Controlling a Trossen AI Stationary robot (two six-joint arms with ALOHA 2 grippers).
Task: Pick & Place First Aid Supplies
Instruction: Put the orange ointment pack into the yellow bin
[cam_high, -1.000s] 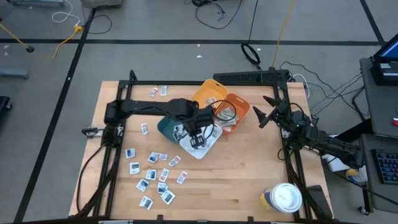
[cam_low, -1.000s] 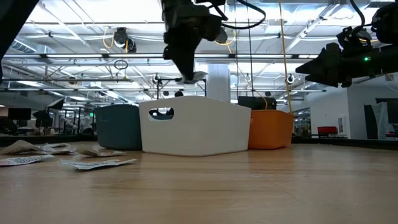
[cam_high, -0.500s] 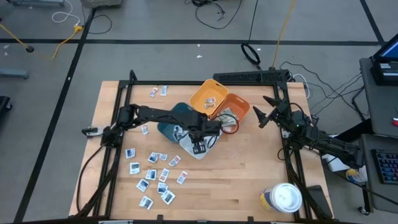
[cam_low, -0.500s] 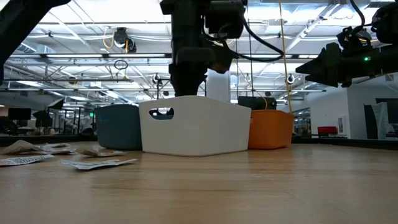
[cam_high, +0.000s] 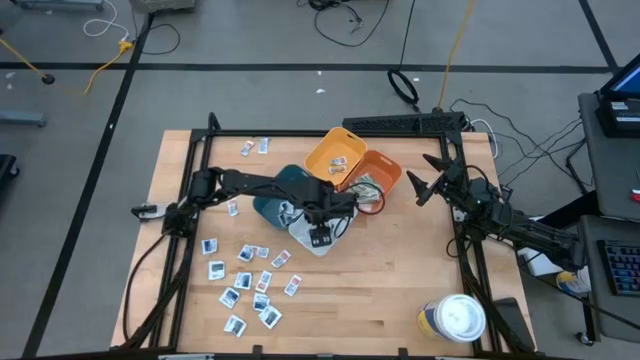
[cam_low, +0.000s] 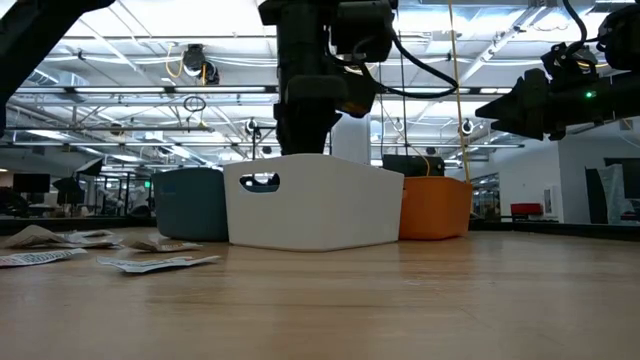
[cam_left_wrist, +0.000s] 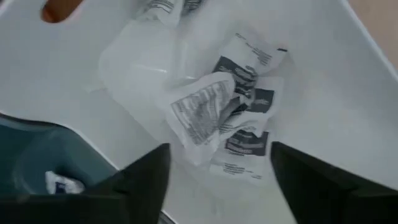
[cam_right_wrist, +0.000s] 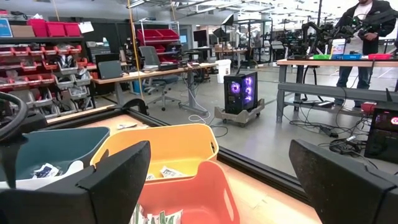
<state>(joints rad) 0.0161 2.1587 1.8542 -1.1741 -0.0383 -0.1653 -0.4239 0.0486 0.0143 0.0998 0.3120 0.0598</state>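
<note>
My left gripper (cam_high: 320, 237) (cam_left_wrist: 219, 149) is opening, low inside the white bin (cam_high: 338, 232) (cam_low: 315, 200) (cam_left_wrist: 348, 93), nothing between its fingers. Below its fingertips, several crumpled white packets (cam_left_wrist: 211, 112) of the first aid supplies lie on the bin's floor. In the low view the bin's wall hides the fingers. Many more packets (cam_high: 250, 280) (cam_low: 150, 263) lie flat on the table's near left, and a few (cam_high: 253, 147) lie at the far left. My right gripper (cam_high: 420, 180) (cam_right_wrist: 219, 149) waits open in the air to the right of the bins.
A teal bin (cam_high: 268, 205) (cam_left_wrist: 43, 162) holding a packet touches the white bin's left. A yellow bin (cam_high: 335, 152) and an orange bin (cam_high: 385, 172) stand behind it. A white-lidded tub (cam_high: 458, 318) stands near right. A person (cam_right_wrist: 367, 25) stands far off in the room.
My left gripper has gone down from above the white bin into it and is now opening. A white packet that showed at its fingertips a second ago is no longer held between them.
</note>
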